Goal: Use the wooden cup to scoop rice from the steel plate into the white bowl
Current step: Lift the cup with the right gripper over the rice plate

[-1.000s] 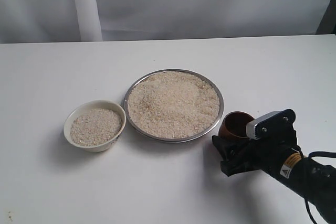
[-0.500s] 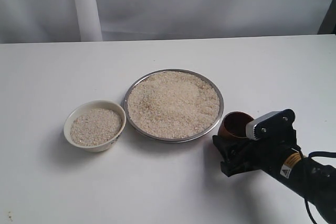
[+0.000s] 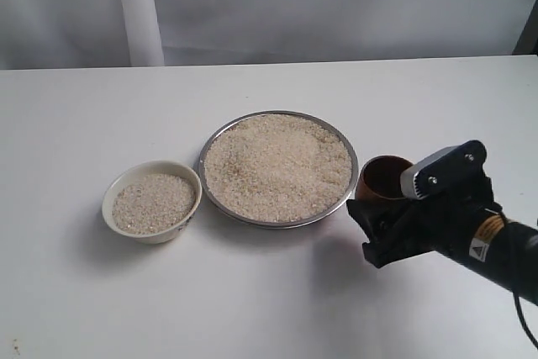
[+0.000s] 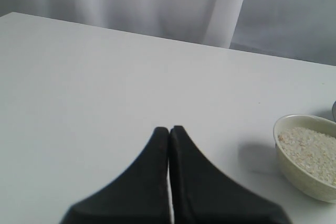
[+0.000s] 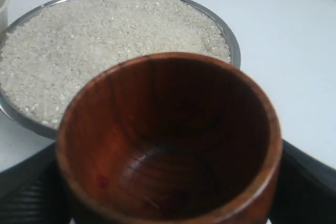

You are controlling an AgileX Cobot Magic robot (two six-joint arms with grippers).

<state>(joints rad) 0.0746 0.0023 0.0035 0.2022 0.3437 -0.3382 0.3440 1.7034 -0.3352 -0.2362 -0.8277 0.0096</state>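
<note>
Right hand (image 3: 380, 223): gripping the empty wooden cup (image 3: 383, 178), possibly airborne, beside the steel plate (image 3: 278, 224) for scooping
Left hand (image 4: 169, 135): idling, pressed closed

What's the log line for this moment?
right gripper: shut on empty cup beside plate | left gripper: shut, empty | plate: full of rice | bowl: some rice

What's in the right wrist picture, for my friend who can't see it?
An empty reddish-brown wooden cup fills the front, gripped by the right claw. Behind it sits the steel plate, full of rice, on a white table.
</note>
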